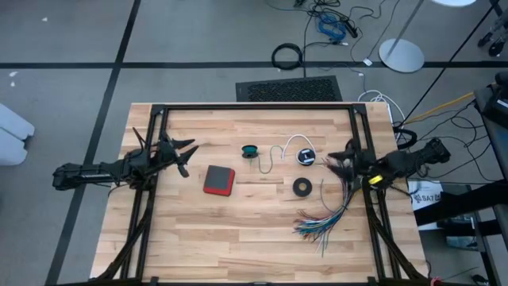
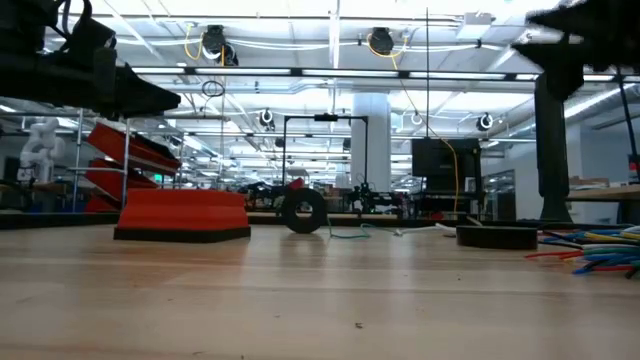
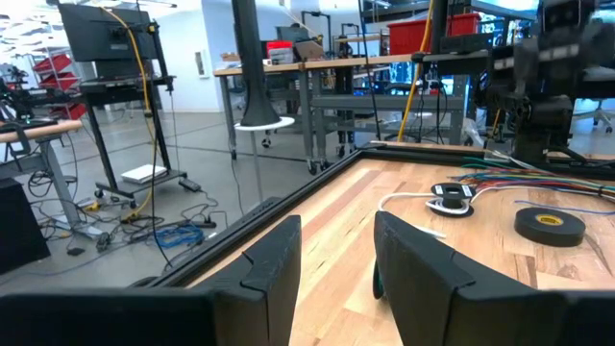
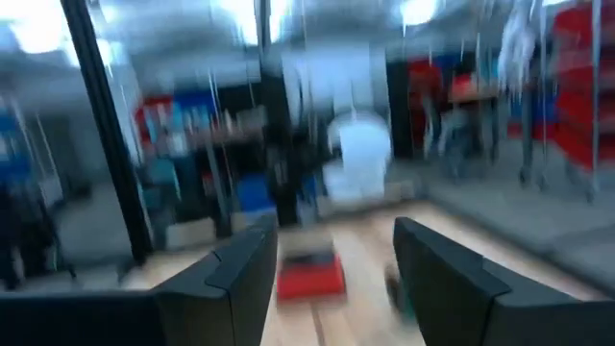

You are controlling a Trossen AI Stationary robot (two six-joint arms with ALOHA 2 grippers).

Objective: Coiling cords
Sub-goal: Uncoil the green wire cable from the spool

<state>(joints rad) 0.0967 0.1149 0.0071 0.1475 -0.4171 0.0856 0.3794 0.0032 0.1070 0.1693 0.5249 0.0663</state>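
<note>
On table centre, far half: teal cord (image 1: 251, 151) wound small, thin tail running toward white cord (image 1: 284, 150). White cord curves across table to round black-and-white piece (image 1: 306, 156). Right gripper (image 1: 340, 162) just beside round piece, above table, jaws spread, empty; nearer arm for white cord. Left gripper (image 1: 181, 156) well apart from teal cord, red block (image 1: 219, 179) near it, jaws parted, empty. Cords lie between grippers, long axis running left-right. Judgement: right arm better placed.
</note>
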